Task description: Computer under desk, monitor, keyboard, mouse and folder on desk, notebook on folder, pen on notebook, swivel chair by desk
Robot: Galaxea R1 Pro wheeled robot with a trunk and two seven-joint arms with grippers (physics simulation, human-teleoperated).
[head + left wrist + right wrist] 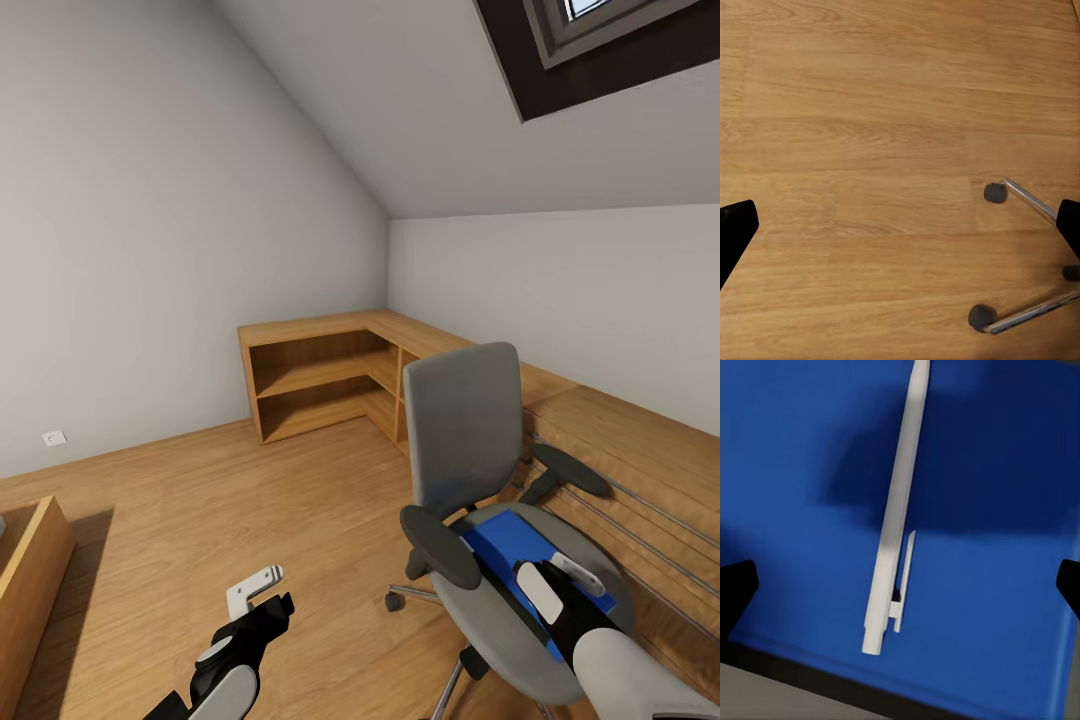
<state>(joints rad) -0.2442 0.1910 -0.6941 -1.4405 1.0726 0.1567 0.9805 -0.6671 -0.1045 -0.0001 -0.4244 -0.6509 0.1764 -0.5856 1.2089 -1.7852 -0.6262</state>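
Observation:
The grey swivel chair [465, 430] stands on the wood floor at the right, with the blue folder [505, 540] lying flat on its seat. My right gripper [560, 580] hovers open just above the folder. In the right wrist view the silvery-white pen [894, 525] lies on the folder [997, 585], between the spread fingers and untouched. My left gripper [262, 597] hangs open over bare floor to the left of the chair; its wrist view shows the chair's chrome legs and castors. The desk, computer, monitor, keyboard, mouse and notebook are out of view.
A light-wood L-shaped shelf unit [320, 370] fills the far corner under the sloped wall. A low wooden platform [640, 430] runs along the right wall behind the chair. A wooden box [30, 570] sits at the left edge. Open floor lies between them.

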